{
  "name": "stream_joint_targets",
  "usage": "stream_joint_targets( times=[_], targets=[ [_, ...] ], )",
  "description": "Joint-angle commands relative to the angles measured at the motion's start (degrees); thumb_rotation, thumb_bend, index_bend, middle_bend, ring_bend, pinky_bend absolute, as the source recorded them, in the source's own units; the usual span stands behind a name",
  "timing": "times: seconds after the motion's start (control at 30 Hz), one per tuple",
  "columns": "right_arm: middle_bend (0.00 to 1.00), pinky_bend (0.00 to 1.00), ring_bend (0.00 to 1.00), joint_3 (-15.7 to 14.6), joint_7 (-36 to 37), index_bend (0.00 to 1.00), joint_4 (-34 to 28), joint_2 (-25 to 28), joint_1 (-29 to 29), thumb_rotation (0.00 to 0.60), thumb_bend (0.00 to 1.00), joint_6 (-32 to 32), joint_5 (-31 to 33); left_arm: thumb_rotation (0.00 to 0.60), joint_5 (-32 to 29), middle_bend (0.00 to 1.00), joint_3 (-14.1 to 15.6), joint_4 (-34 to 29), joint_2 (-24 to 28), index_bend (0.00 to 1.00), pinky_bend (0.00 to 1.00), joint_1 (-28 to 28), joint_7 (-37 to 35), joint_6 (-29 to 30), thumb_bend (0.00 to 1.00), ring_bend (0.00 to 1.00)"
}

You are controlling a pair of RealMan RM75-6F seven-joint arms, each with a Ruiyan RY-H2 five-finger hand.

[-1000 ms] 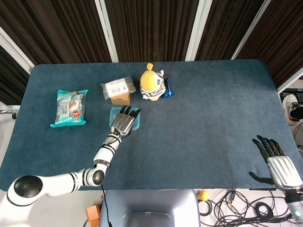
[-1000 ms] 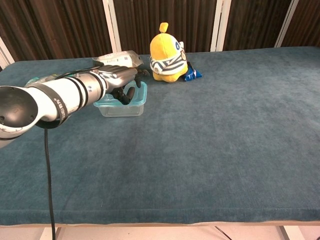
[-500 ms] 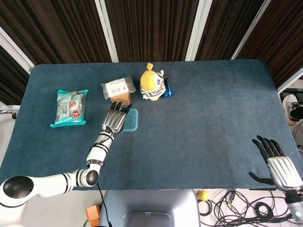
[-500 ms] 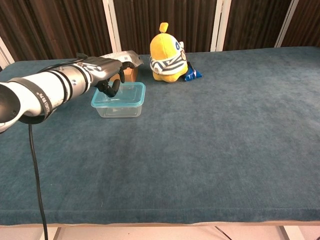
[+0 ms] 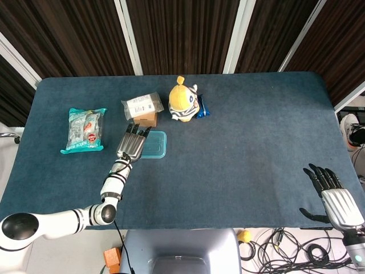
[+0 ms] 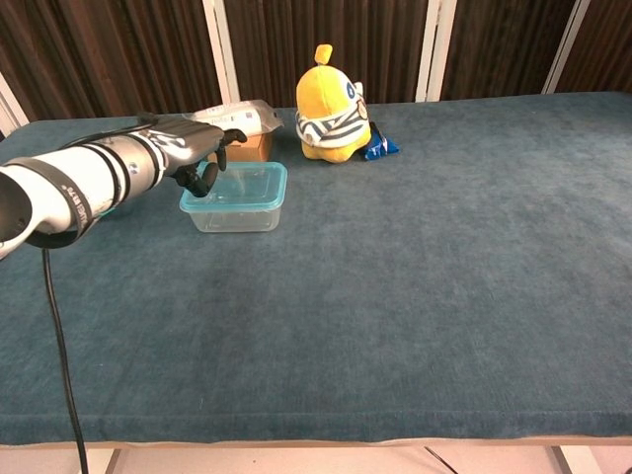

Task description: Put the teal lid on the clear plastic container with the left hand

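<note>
Teal lid (image 5: 153,144) is now seated on clear plastic container (image 6: 237,200) left of table's middle; left hand (image 5: 131,146), fingers loosely spread & empty, is drawn off leftward, so task looks done.

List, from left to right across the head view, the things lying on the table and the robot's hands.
Teal snack packet → left hand → teal lid on the clear plastic container → yellow plush toy → blue packet → right hand. The sealed bag on the small cardboard box overlaps the left hand's span, so it is left out.
</note>
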Motion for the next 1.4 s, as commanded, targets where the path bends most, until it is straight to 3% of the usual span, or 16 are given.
stream_joint_targets(
  times=[0.03,0.8,1.27,1.4],
  targets=[
    [0.00,0.00,0.00,0.0,-0.1,0.00,0.0,0.0,0.0,0.600,0.11,0.0,0.0,0.600,-0.7,0.27,0.1,0.1,0.1,0.00,0.00,0.1,0.4,-0.3,0.79,0.03],
    [0.00,0.00,0.00,0.0,-0.2,0.00,0.1,-0.1,0.0,0.600,0.11,0.0,0.0,0.600,-4.4,0.34,0.8,0.8,-0.6,0.00,0.00,-0.2,1.7,-3.4,0.81,0.08],
    [0.00,0.00,0.00,0.0,-0.6,0.00,-0.1,-0.2,0.0,0.600,0.11,-0.2,0.3,0.600,-3.7,0.36,2.1,2.2,-1.3,0.00,0.00,0.1,0.6,-5.0,0.81,0.09],
    [0.00,0.00,0.00,0.0,-0.6,0.00,-0.1,-0.2,0.1,0.600,0.11,-0.2,0.2,0.600,0.3,0.30,1.2,1.0,-0.8,0.00,0.00,0.3,-1.7,-2.7,0.80,0.09]
  ],
)
